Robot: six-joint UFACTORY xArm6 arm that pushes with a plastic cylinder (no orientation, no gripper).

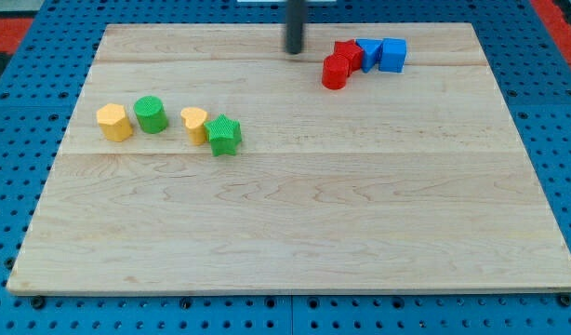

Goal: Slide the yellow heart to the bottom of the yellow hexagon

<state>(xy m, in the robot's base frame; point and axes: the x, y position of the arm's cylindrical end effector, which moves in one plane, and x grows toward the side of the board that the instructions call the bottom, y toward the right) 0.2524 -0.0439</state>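
The yellow heart (194, 123) lies at the view's left middle, touching a green star (225, 136) on its right. The yellow hexagon (114, 122) sits further left, with a green cylinder (151, 114) between it and the heart. My tip (294, 50) is near the view's top centre, far up and to the right of the heart, touching no block.
A red cylinder (335, 72), a red block (348, 55), a blue block (369, 53) and a blue cube (392, 55) cluster at the view's top right, just right of my tip. The wooden board (295, 233) lies on a blue pegboard.
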